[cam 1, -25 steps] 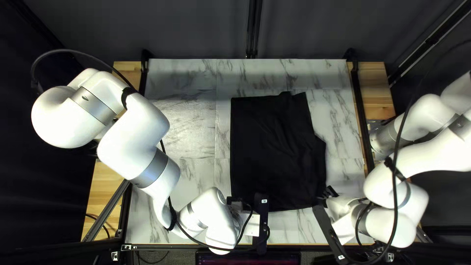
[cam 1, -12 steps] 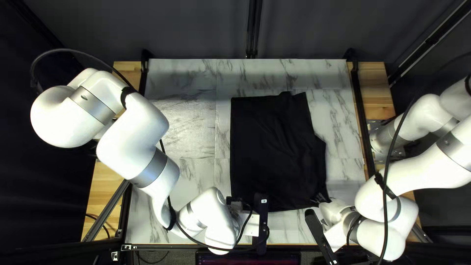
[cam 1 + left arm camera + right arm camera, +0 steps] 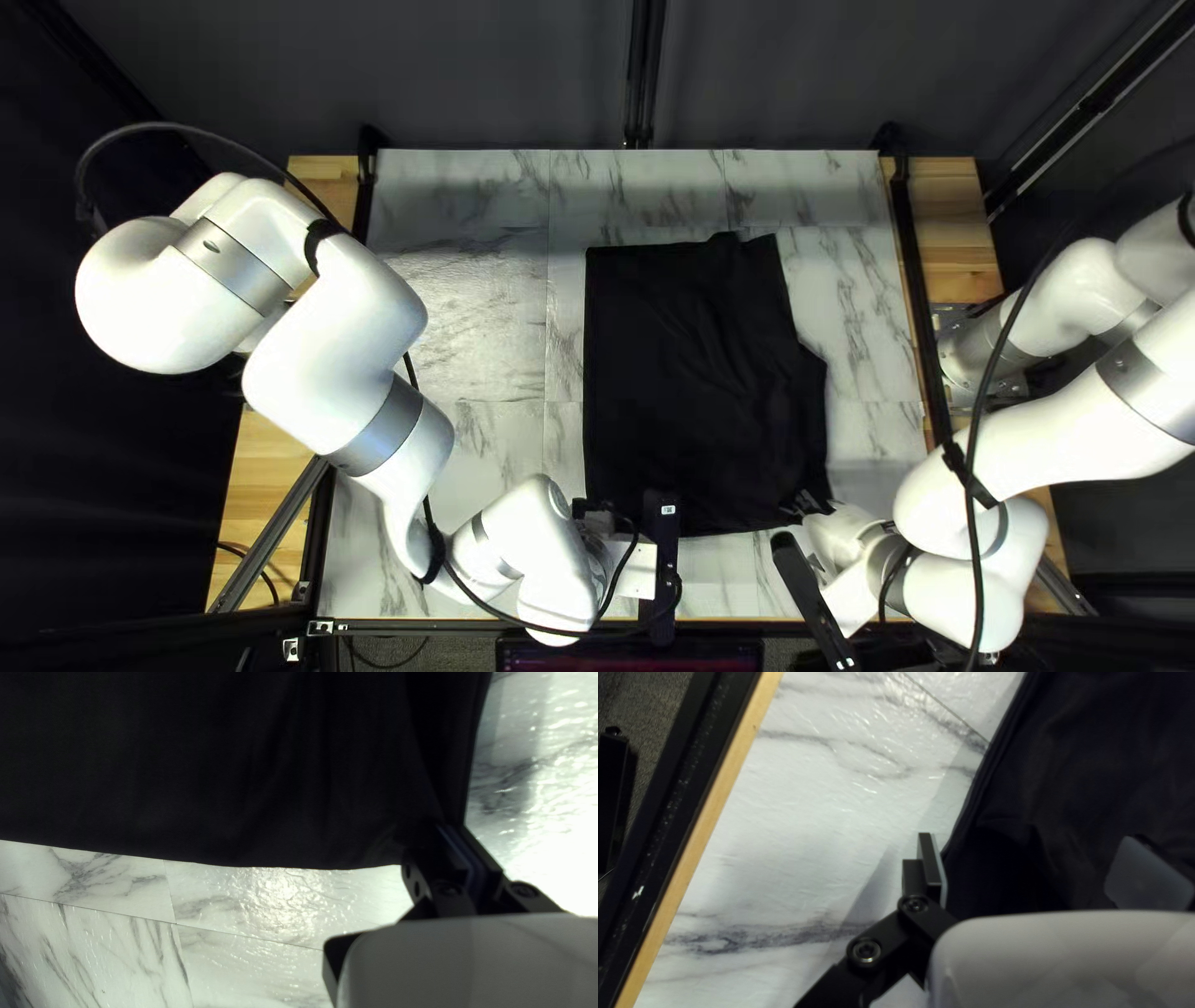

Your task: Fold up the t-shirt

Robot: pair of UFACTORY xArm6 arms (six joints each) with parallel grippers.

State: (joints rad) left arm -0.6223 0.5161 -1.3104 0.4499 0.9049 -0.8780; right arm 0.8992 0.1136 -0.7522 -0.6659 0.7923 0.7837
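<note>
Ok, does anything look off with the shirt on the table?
In the top left view, the black t-shirt looks uneven: straight down its left side, but jutting out partway down its right side, at odds with a neat fold.

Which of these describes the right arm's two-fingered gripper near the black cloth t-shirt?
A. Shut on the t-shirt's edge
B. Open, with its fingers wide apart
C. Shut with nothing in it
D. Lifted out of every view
B: in the right wrist view the right gripper has its two fingers standing well apart, with part of the t-shirt showing in the gap, not pinched.
</note>
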